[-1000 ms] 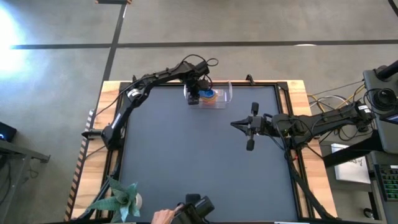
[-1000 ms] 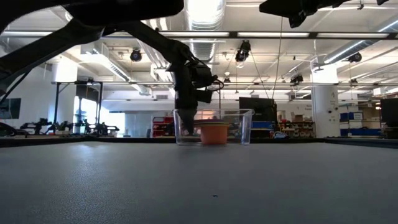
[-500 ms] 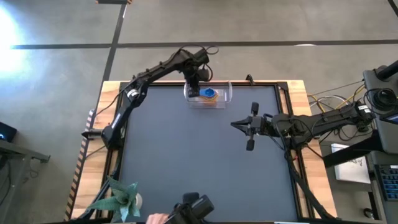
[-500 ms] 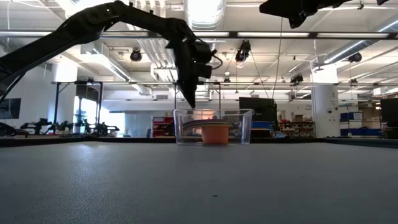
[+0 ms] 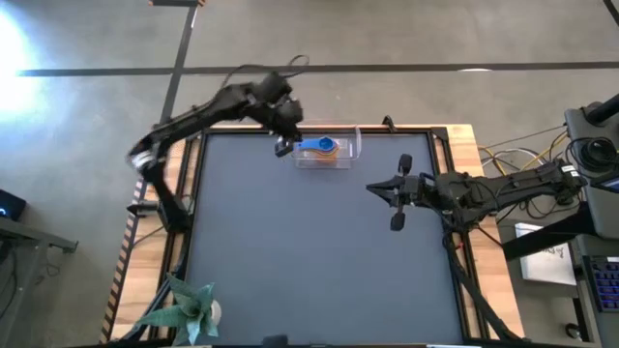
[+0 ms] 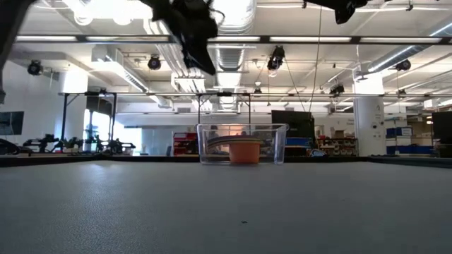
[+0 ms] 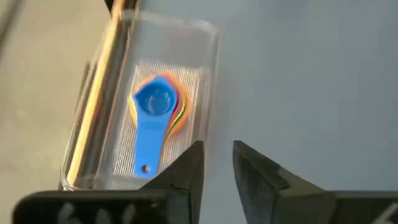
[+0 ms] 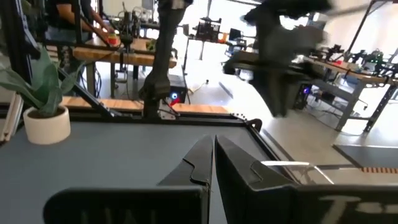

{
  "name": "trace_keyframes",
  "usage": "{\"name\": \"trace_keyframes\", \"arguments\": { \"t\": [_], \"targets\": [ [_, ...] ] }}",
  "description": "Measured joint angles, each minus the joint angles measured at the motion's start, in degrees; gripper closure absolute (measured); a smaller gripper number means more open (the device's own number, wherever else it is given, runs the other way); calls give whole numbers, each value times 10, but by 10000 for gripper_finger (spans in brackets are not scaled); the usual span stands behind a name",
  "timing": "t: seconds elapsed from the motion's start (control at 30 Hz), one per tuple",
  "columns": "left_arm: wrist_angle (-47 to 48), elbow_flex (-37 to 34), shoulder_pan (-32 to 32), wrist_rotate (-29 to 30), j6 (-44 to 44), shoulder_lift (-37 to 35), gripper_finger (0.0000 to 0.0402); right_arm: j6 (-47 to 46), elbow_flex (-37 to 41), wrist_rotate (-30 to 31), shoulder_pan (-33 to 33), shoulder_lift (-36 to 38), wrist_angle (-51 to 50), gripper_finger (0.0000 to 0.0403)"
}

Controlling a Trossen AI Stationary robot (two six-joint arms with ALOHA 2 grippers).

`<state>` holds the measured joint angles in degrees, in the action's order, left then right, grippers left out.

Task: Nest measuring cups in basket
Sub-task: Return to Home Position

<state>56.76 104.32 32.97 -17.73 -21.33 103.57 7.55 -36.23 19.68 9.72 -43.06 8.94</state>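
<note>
1. The left gripper (image 5: 283, 145) hung high, just at 9 o'clock from the basket (image 5: 354, 145), its fingers narrowly apart and holding nothing
2. The measuring cups (image 5: 322, 147) lay nested inside the basket at the table's 12 o'clock. They looked like light, stiff, slick plastic, probably best taken by the blue handle
3. The cups beneath the blue one were mostly hidden and could not be counted
4. The right gripper (image 5: 372, 188) hovered at 4 o'clock from the basket, well apart, its fingers pressed together

No writing, label, brand or number is legible on anything in view.
</note>
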Motion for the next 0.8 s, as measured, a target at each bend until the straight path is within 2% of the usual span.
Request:
{"name": "trace_keyframes", "arguments": {
  "t": [0.2, 0.37, 0.57, 0.8],
  "targets": [
    [-192, -252, -27, -13, 67, -210, 361, -1, 0, -1, 0, 25, -12, 394],
    [-323, -418, -46, -14, 140, -371, 364, -1, 0, -1, 0, 49, -40, 394],
    [-407, -569, -59, -55, 215, -540, 364, -27, 0, -2, 0, 110, -102, 394],
    [-459, -705, -77, -56, 300, -730, 364, -71, 32, -49, 0, 195, -105, 394]
  ]
}}
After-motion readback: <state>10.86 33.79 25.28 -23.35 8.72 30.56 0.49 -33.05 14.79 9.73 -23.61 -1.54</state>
